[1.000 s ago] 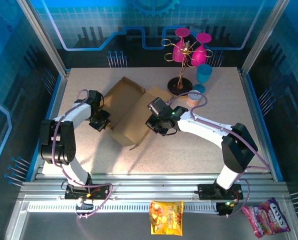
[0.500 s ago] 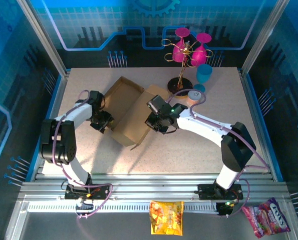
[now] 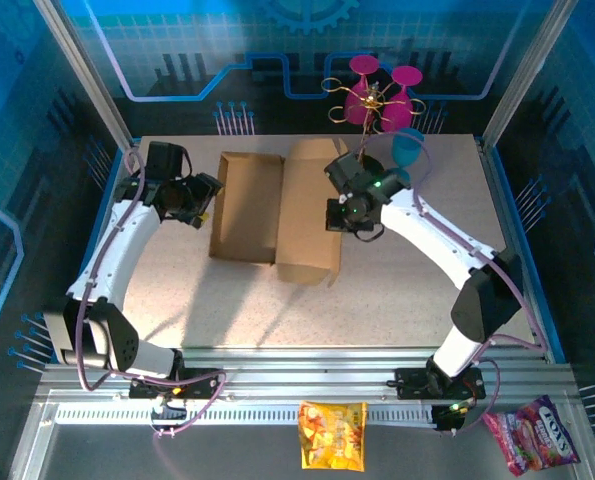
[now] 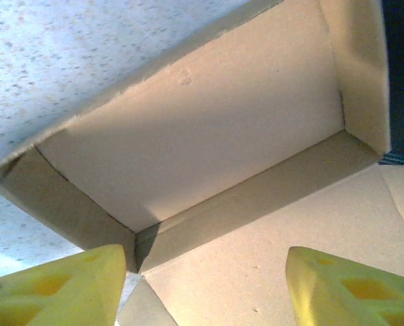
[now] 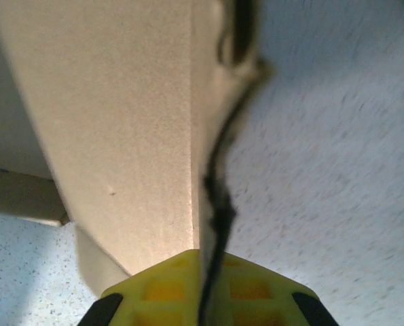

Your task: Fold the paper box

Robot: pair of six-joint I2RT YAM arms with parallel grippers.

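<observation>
Two pink glasses hang on a wire stand (image 3: pixel 371 100) at upper right, with a blue cup (image 3: pixel 409 147) beside it, both close behind the right gripper (image 3: pixel 342 215). That gripper is clamped on the lid edge of the paper box (image 3: pixel 277 210), upper centre. The left gripper (image 3: pixel 205 203) is moving by the tray's left wall, jaws apart. The speckled table (image 3: pixel 407 280) sits inside blue-panelled walls. Earlier the box lay diagonal and lower, with the left jaws closed.
</observation>
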